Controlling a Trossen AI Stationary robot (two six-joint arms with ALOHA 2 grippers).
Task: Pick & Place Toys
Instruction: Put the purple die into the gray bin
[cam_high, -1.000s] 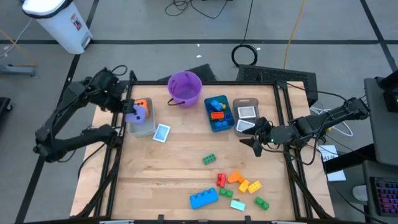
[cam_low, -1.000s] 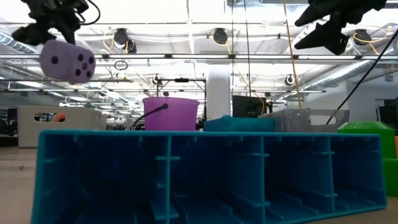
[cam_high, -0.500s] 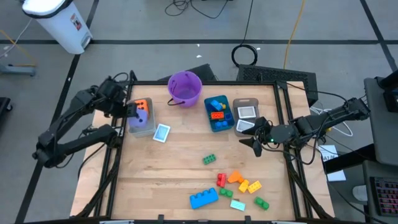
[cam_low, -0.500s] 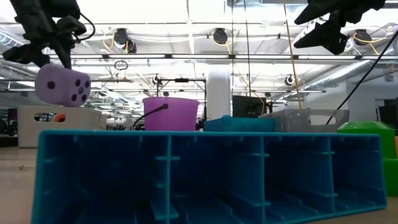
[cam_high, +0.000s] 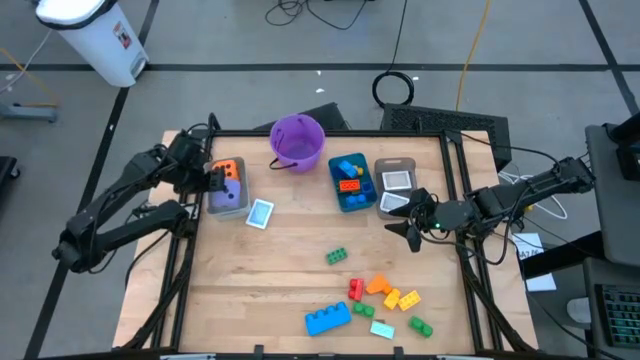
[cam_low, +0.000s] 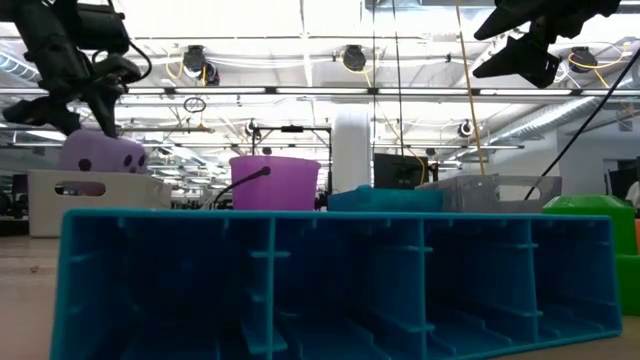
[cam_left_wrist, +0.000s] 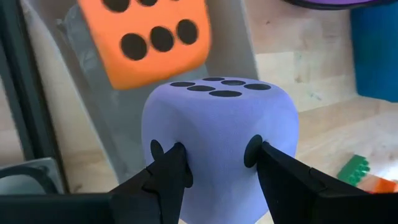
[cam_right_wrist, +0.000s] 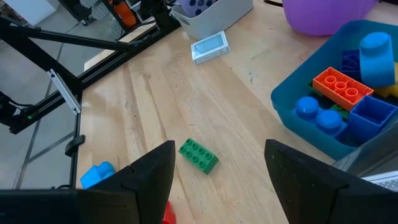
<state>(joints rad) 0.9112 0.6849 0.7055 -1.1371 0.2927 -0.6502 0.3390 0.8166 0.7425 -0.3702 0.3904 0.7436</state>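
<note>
Purple die (cam_left_wrist: 221, 140) clenched between left pincer (cam_left_wrist: 217, 155) fingers, partly inside grey bin (cam_high: 226, 197), orange die (cam_left_wrist: 146, 37) just beyond. Right pincer (cam_high: 412, 222) released, hovering above surface (cam_high: 290, 270), green brick (cam_right_wrist: 199, 155) ahead.

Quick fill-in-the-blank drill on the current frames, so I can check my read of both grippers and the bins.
1. The left gripper is shut on the ____ die.
2. The orange die lies in the ____ bin.
3. The right gripper hangs ____, holding nothing.
4. The lone green brick lies on the ____.

Missing words: purple; grey; open; table
</note>
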